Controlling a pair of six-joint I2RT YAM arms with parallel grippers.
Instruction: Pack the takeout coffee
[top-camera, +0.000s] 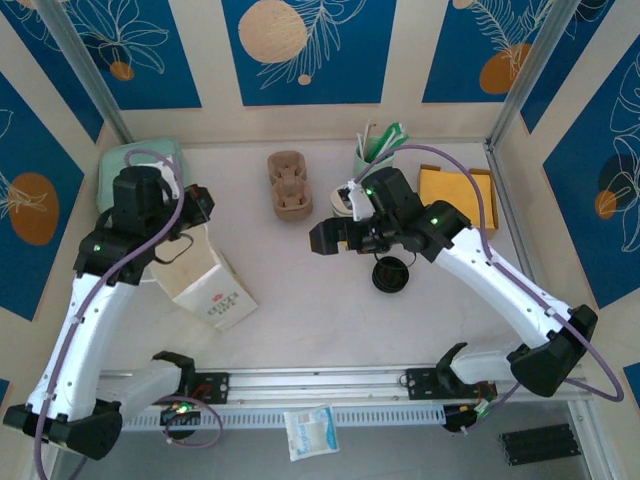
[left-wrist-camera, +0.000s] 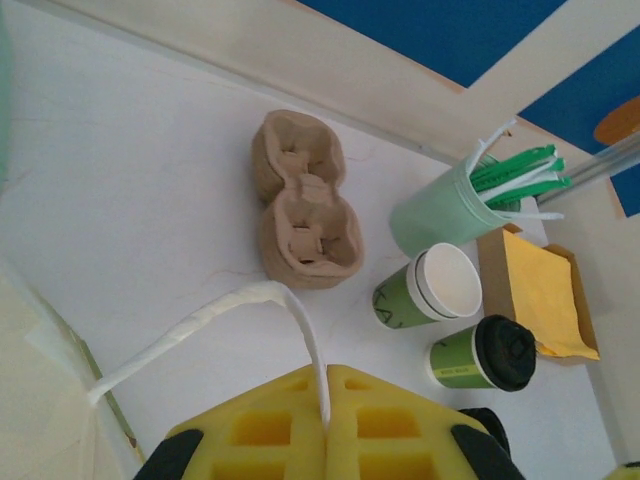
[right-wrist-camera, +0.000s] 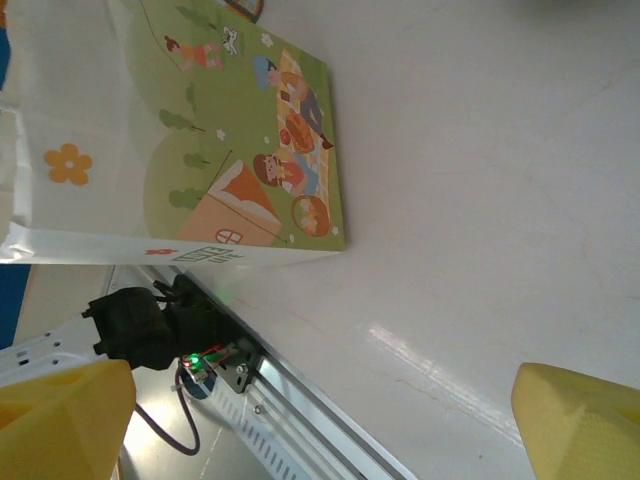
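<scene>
The takeout coffee (left-wrist-camera: 485, 355), a small green-and-white cup with a black lid, stands beside an open, lidless cup (left-wrist-camera: 430, 288). From above its black lid (top-camera: 390, 272) is hidden by my right gripper. My left gripper (left-wrist-camera: 325, 375) is shut on the white twisted handle (left-wrist-camera: 230, 300) of the printed paper bag (top-camera: 205, 285), which stands at the left below that gripper (top-camera: 195, 205). My right gripper (top-camera: 320, 238) hovers open at mid-table, pointing toward the bag (right-wrist-camera: 200, 130). Its yellow fingers (right-wrist-camera: 60, 420) are far apart with nothing between them.
A brown pulp cup carrier (top-camera: 288, 185) lies at the back centre, also seen in the left wrist view (left-wrist-camera: 300, 200). The mint-green cup of straws (left-wrist-camera: 450, 210) and a brown tray of yellow napkins (top-camera: 455, 185) stand at the back right. A metal rail (right-wrist-camera: 300, 400) runs along the near edge.
</scene>
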